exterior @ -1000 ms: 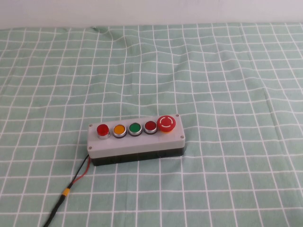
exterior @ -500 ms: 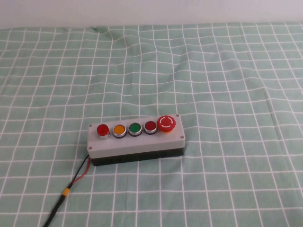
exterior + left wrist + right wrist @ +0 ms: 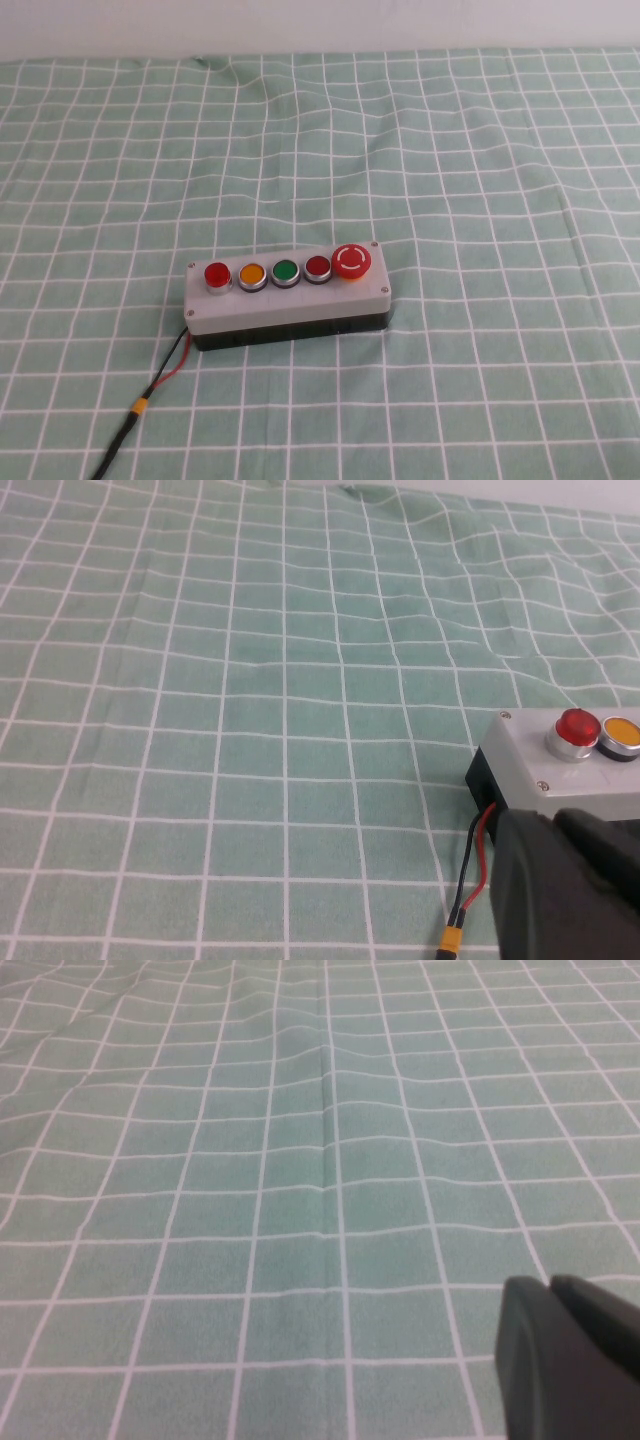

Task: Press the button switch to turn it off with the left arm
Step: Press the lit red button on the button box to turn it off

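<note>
Left hand and right hand both sit outside the high view.

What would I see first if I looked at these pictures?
The grey box in the middle of the green checked cloth, with a row of five buttons, ending in a big red button at its right. A red and black wire leaves its left end. The left gripper hangs near that end, the right gripper over bare cloth, both jaws shut.

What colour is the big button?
Button: red, best in high view. Left gripper by the box; right gripper over cloth.
</note>
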You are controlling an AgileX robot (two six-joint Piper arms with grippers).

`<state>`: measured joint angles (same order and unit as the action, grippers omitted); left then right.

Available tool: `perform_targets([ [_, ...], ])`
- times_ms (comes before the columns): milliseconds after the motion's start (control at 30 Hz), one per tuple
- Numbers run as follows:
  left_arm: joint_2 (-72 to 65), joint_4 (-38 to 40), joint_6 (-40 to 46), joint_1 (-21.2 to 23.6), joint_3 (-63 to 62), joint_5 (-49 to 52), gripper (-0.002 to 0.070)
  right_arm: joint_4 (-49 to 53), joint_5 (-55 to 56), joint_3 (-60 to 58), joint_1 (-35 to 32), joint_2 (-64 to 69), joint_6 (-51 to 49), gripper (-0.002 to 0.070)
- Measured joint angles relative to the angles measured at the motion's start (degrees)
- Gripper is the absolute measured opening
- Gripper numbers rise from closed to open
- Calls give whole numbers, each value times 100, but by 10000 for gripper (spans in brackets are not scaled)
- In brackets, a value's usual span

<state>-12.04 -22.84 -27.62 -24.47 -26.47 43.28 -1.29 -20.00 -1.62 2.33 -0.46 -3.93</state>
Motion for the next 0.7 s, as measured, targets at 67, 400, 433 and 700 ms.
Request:
perform_targets([
  [67,0,0,0,0,0,0,-2,0,0,0,0,0,0,-18],
  [400,0,181,0,304,412,-63,-2,0,0,0,0,0,0,-18],
  [433,0,251,0,445,471,-94,-2,0,0,0,0,0,0,-18],
  [700,210,1346,1055,1853,1363,-1388,-2,0,0,0,0,0,0,-18],
])
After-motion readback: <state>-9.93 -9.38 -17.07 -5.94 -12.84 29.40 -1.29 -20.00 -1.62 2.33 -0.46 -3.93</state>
